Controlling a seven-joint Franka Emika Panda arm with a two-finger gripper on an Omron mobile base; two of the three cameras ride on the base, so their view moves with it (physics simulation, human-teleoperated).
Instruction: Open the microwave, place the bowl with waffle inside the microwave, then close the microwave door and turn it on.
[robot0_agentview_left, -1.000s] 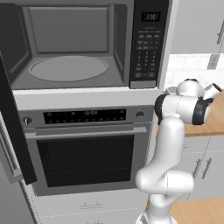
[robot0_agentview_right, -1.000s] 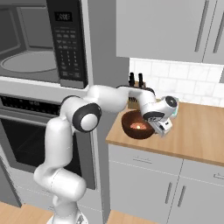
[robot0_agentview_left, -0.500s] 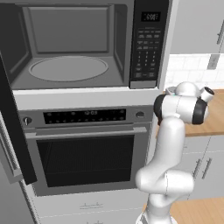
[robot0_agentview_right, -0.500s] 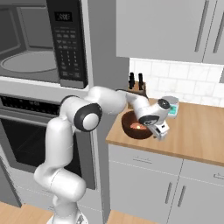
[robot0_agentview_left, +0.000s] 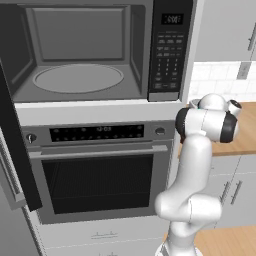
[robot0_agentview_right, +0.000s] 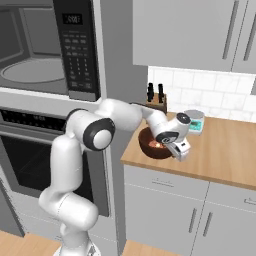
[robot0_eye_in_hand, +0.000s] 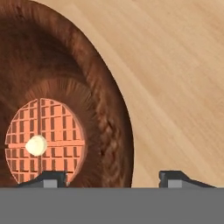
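The gripper (robot0_eye_in_hand: 117, 178), jaws apart, has dropped to straddle the bowl with waffle's (robot0_eye_in_hand: 65, 113) near rim, ready to clamp.

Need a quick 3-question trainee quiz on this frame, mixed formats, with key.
1. True or false: the microwave door is open.
2. The gripper has its fingertips: A) both inside the bowl with waffle; B) one on each side of the bowl's rim; C) both on the wooden counter.
3. Fill in: the microwave turntable has ____ on it.

Key: 1 true. 2 B. 3 nothing.
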